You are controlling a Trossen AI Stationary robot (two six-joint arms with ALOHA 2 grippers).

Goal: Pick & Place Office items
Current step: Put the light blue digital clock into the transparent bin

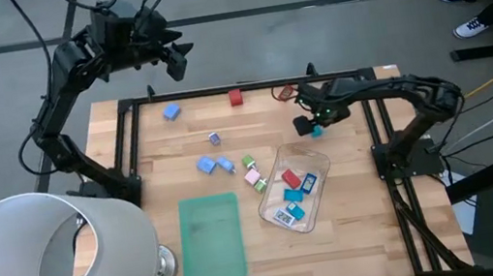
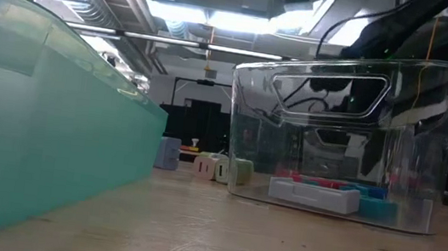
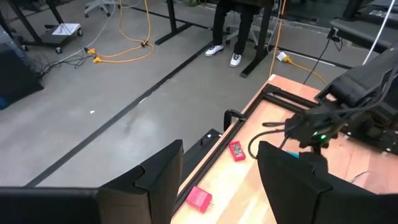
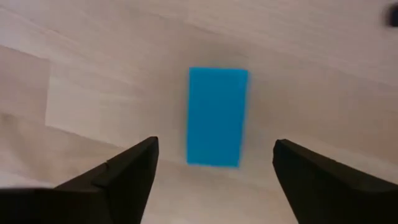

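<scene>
A blue block [image 4: 216,117], one of the office items, lies flat on the wooden table. My right gripper [image 4: 214,163] points down over it and is open, with one finger on each side and neither touching it. The high view shows this gripper [image 1: 311,125] at the table's far right, with the block [image 1: 318,131] just below it. My left gripper [image 1: 178,62] is raised beyond the far left edge, open and empty [image 3: 221,180]. Several more pieces [image 1: 227,165] lie loose at mid-table. Others [image 1: 294,194] sit in the clear tray [image 1: 316,160].
A green bin stands near the front edge, left of the tray [image 2: 343,132]. Two red pieces [image 3: 237,150] [image 3: 199,198] and a blue one [image 1: 171,112] lie by the far edge. A white lampshade [image 1: 49,260] stands at the front left. A person's legs [image 3: 236,31] show beyond the table.
</scene>
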